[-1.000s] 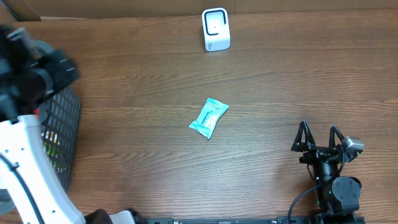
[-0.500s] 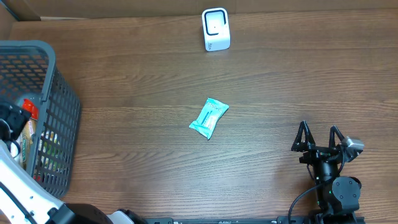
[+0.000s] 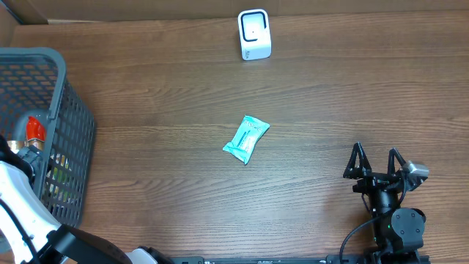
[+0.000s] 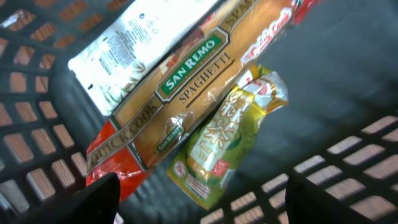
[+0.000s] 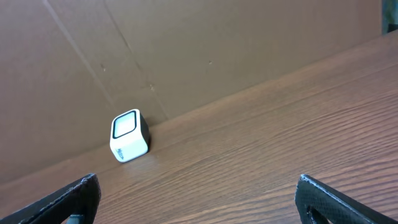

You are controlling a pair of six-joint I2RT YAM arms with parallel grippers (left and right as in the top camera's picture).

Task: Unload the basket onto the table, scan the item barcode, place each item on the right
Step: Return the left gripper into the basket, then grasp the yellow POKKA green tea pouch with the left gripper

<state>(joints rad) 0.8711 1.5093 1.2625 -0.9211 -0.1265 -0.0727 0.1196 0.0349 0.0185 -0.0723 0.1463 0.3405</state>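
The left arm has swung down over the basket; left end effector, spread, hangs directly above the spaghetti packet, long axis diagonal; right end effector, spread, well apart.

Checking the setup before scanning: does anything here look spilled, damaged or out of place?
Nothing looks spilled or damaged. Only the teal packet lies alone on the table, slanted, apart from the basket at left and the scanner at the far edge.

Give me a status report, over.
Left gripper jaws open over spaghetti pack in basket. Right gripper jaws open, empty. Teal packet mid-table; barcode scanner unobstructed.
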